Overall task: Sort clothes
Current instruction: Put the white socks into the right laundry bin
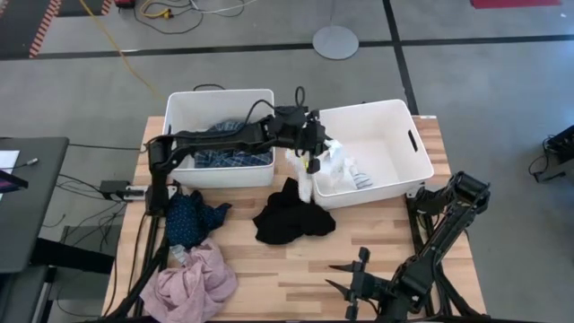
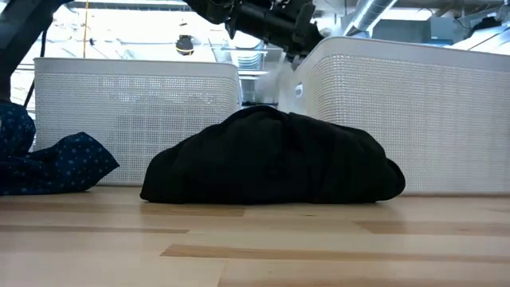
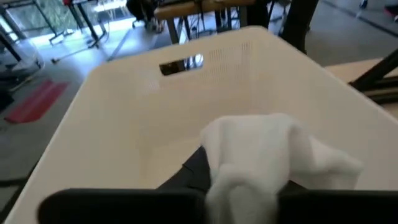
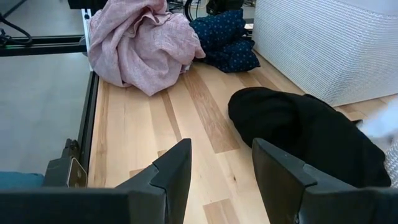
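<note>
The left gripper (image 1: 313, 154) pinches a white sock (image 3: 261, 155) above the right bin's (image 1: 395, 112) near-left corner. The black garment (image 1: 291, 213) lies just in front of that bin. The right gripper (image 4: 221, 171), fingers spread, waits farther forward.

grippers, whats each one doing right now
left gripper: closed on a white sock, above the right bin's edge
right gripper: open, holding nothing, parked at the table's near edge
</note>
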`<action>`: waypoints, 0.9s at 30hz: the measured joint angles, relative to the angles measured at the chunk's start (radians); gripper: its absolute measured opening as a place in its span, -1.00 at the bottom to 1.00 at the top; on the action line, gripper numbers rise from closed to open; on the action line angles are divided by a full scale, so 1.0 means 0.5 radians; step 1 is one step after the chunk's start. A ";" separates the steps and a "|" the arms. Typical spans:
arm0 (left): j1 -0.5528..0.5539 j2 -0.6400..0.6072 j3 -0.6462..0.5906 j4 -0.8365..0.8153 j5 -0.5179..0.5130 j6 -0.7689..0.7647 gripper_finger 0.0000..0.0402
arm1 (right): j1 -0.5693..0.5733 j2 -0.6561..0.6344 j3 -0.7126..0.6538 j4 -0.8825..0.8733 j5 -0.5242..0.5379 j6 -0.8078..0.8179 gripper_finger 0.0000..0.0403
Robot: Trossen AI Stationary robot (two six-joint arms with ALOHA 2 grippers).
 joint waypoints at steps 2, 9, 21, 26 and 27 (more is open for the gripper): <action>0.000 -0.003 0.000 -0.050 -0.009 0.011 -0.70 | 0.000 0.000 0.000 0.000 0.000 0.000 -0.09; 0.000 -0.101 0.000 -0.110 0.006 0.001 -0.18 | 0.000 0.000 0.000 0.005 0.000 0.005 -0.09; 0.053 -0.254 0.165 -0.785 0.232 0.113 -0.08 | -0.007 0.000 0.001 0.004 0.024 -0.070 -0.09; 0.036 -0.256 0.219 -0.771 0.236 0.164 -0.52 | -0.018 0.000 0.001 0.063 0.267 -0.250 -0.09; 0.035 -0.256 0.231 -0.769 0.236 0.186 -0.63 | -0.018 -0.002 0.001 0.070 0.340 -0.293 -0.09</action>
